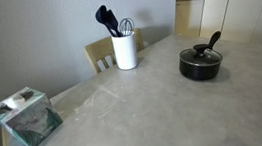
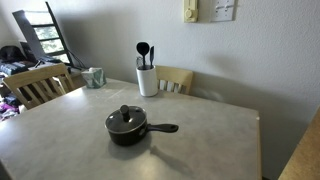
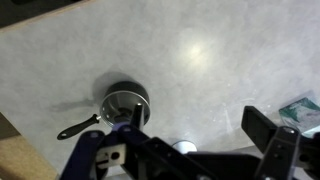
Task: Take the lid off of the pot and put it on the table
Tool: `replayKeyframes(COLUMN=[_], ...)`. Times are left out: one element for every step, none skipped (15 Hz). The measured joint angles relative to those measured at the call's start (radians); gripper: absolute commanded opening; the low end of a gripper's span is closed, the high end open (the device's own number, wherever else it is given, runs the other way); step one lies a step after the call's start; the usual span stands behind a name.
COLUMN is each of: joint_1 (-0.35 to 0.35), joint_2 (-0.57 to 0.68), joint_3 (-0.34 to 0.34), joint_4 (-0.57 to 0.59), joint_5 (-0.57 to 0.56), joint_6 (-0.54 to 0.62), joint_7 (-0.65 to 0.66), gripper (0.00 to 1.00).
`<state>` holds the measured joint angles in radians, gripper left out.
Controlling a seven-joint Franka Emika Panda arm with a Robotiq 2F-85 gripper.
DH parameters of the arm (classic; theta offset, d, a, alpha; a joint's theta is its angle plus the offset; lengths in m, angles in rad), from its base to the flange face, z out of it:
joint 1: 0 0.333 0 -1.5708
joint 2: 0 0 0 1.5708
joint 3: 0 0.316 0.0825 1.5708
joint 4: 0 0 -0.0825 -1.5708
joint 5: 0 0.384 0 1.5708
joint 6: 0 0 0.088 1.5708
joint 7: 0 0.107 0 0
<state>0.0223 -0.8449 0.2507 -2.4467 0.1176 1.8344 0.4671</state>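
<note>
The black pot (image 1: 201, 67) stands on the grey table (image 1: 146, 116) with its long handle slanting up. The glass lid (image 1: 198, 54) with a black knob sits closed on it. In the other exterior view the pot (image 2: 127, 131), lid (image 2: 123, 120) and table (image 2: 215, 140) show mid-table. No arm shows in either exterior view. In the wrist view my gripper (image 3: 198, 122) is open and empty, high above the table (image 3: 200, 50). The pot (image 3: 124, 102) lies below, by one fingertip, which partly covers it.
A white utensil holder (image 1: 124, 52) with black utensils stands near the wall edge; it also shows in the other exterior view (image 2: 147, 80) and the wrist view (image 3: 184, 147). A tissue box (image 1: 26, 116) sits at a corner. Wooden chairs (image 2: 40, 85) (image 2: 176, 79) stand beside the table.
</note>
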Motion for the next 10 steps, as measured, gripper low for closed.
replayKeyframes(joint_1=[-0.010,-0.024,-0.040,-0.056,-0.072,-0.090,-0.105,-0.113,-0.114,-0.113], joint_2=[0.001,-0.001,-0.002,-0.001,0.002,0.007,0.011,0.015,0.015,0.015], joint_3=[-0.008,-0.024,-0.044,-0.070,-0.099,-0.129,-0.153,-0.168,-0.176,-0.176], joint_4=[-0.014,-0.048,-0.088,-0.129,-0.167,-0.199,-0.220,-0.230,-0.232,-0.232], joint_5=[-0.003,-0.006,-0.013,-0.023,-0.031,-0.032,-0.032,-0.032,-0.032,-0.031], joint_6=[0.002,0.014,0.032,0.054,0.075,0.100,0.116,0.126,0.127,0.128], joint_7=[0.009,0.009,0.007,-0.001,-0.009,-0.014,-0.022,-0.028,-0.028,-0.028], gripper=[1.00,1.00,1.00,1.00,1.00,1.00,1.00,1.00,1.00,1.00])
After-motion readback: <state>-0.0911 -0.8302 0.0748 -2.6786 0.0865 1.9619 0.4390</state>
